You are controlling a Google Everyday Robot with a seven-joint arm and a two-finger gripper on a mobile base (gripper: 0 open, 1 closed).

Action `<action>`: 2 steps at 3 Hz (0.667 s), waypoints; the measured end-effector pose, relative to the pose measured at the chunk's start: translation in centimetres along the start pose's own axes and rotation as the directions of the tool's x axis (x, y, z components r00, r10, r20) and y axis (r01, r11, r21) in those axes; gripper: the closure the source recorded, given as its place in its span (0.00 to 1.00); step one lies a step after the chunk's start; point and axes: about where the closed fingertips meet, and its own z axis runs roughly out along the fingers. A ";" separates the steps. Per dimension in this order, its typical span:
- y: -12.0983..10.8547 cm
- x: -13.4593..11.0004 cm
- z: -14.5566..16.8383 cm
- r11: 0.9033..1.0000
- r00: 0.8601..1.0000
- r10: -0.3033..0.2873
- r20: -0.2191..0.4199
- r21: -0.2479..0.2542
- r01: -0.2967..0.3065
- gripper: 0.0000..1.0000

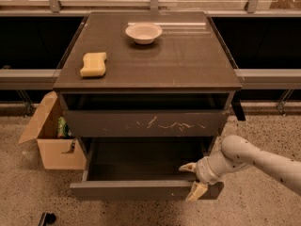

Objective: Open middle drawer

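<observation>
The middle drawer (pixel 141 190) is the lower, plain dark front of the cabinet. It stands pulled out, and its dark, empty inside (pixel 141 157) shows. My gripper (pixel 193 180) is at the right end of the drawer's front panel. One pale finger (pixel 187 166) is raised over the drawer's inside and the other (pixel 196 191) is in front of the outside face; the gripper is wide open and does not grip the panel. My arm (pixel 254 161) comes in from the lower right.
Above it is the drawer front with white scratches (pixel 146 123). The cabinet top (pixel 188 60) carries a yellow sponge (pixel 93 64) and a pale bowl (pixel 144 33). An open cardboard box (pixel 51 135) stands on the floor at the left. A dark railing runs behind.
</observation>
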 end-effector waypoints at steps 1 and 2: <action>1.8 0.5 1.1 0.998 1.000 -0.015 0.013 -0.057 0.016 0.02; 3.5 1.0 1.8 0.996 1.000 -0.013 0.013 -0.093 0.014 0.25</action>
